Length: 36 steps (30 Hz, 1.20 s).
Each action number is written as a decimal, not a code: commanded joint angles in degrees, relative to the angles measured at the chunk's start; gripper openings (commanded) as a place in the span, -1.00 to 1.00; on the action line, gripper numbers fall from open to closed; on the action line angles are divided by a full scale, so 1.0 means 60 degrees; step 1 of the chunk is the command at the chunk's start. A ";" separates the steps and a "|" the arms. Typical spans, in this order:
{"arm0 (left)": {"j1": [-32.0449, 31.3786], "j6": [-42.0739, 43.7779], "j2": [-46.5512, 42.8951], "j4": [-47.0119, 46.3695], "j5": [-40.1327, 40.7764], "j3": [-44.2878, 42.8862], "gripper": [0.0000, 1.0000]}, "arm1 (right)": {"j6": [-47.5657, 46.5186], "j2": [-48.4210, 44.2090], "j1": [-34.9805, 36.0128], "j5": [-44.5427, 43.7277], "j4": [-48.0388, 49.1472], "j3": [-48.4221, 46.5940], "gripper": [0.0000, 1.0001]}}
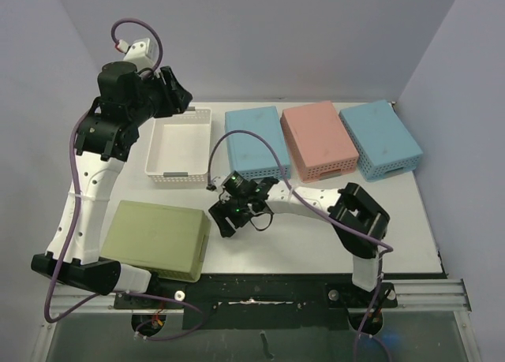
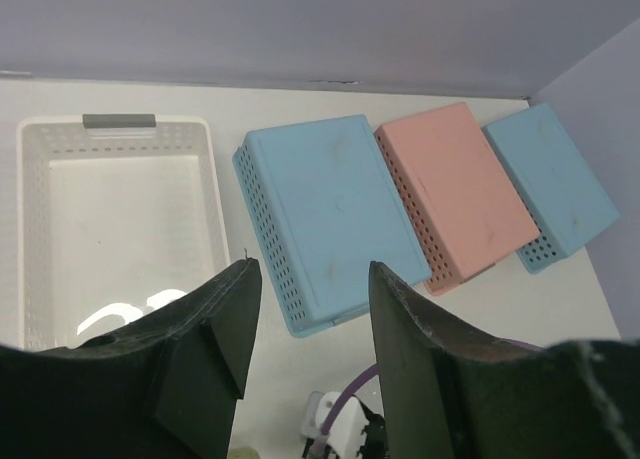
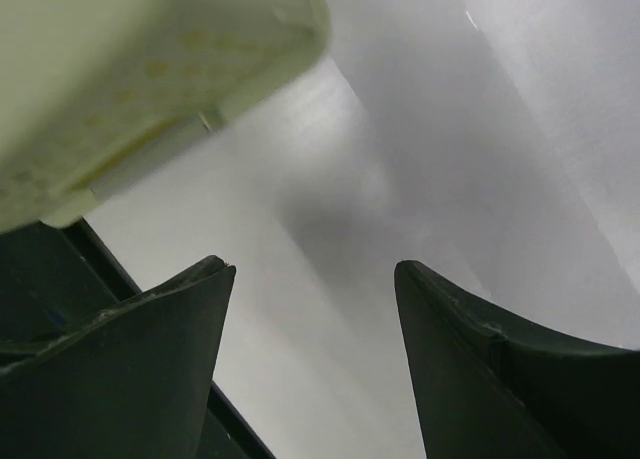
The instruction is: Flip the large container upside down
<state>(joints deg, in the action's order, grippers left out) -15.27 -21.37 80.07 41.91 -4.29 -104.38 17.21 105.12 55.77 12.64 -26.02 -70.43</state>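
Note:
The large olive-green container point(image 1: 158, 237) lies at the front left of the table with its flat bottom facing up. Its corner shows at the top left of the right wrist view point(image 3: 130, 69). My right gripper point(image 1: 222, 222) is open and empty, low over the table just right of the container's right edge; in its wrist view point(image 3: 315, 269) only bare table lies between the fingers. My left gripper point(image 1: 180, 98) is open and empty, raised above the back of the table; in its wrist view point(image 2: 310, 269) it looks down on the baskets.
A white open basket point(image 1: 180, 147) stands upright at the back left point(image 2: 110, 229). A blue basket point(image 1: 256, 141), a pink one point(image 1: 319, 139) and another blue one point(image 1: 380, 138) lie upside down in a row at the back. The table's front rail runs under the arm bases.

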 commanded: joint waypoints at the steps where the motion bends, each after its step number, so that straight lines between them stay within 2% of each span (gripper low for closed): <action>1: 0.0065 0.0099 -0.0315 -0.0278 -0.0055 -0.0155 -0.08 | 0.0055 0.1106 0.0349 0.0159 0.1114 -0.2198 0.35; 5: 0.0116 -0.0032 -0.0327 -0.0327 0.0030 -0.0205 -0.08 | -0.0236 0.2696 0.0487 0.0480 0.0806 -0.5118 0.34; 9: 0.0305 -0.0006 -0.0238 -0.0327 0.0070 -0.0167 -0.08 | -0.0290 0.3191 0.0536 0.0718 0.0833 -0.6157 0.34; 12: 0.0606 0.0029 -0.0238 -0.0393 -0.0074 0.0210 -0.08 | -0.0237 0.2632 0.0418 0.0007 0.0694 -0.5290 0.34; 15: 0.0805 0.0103 -0.0143 -0.0538 -0.0329 0.0627 -0.07 | 0.0035 0.1307 0.0201 -0.0688 0.0652 -0.3431 0.34; 19: 0.1009 0.0270 0.0600 -0.0432 -0.0535 0.0980 -0.06 | 0.0494 -0.0694 -0.0322 -0.1330 0.0973 -0.0989 0.35; 23: 0.0985 0.0465 0.1354 -0.0343 -0.0446 0.0994 -0.01 | 0.1020 -0.1920 -0.1090 -0.2017 0.0469 0.0497 0.35; 28: 0.0970 0.0744 0.2468 -0.0464 -0.0266 0.0678 0.02 | 0.1429 -0.2947 -0.1617 -0.2694 -0.0722 0.0631 0.35; 36: 0.0413 0.0826 0.4340 -0.0772 -0.0437 0.0767 0.03 | 0.1269 -0.3491 -0.1635 -0.3112 -0.1191 0.0373 0.38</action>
<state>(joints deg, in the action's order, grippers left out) -11.22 -18.11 103.04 40.51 -6.11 -98.15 24.56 85.58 45.60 -2.94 -31.62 -65.91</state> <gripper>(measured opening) 0.516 0.687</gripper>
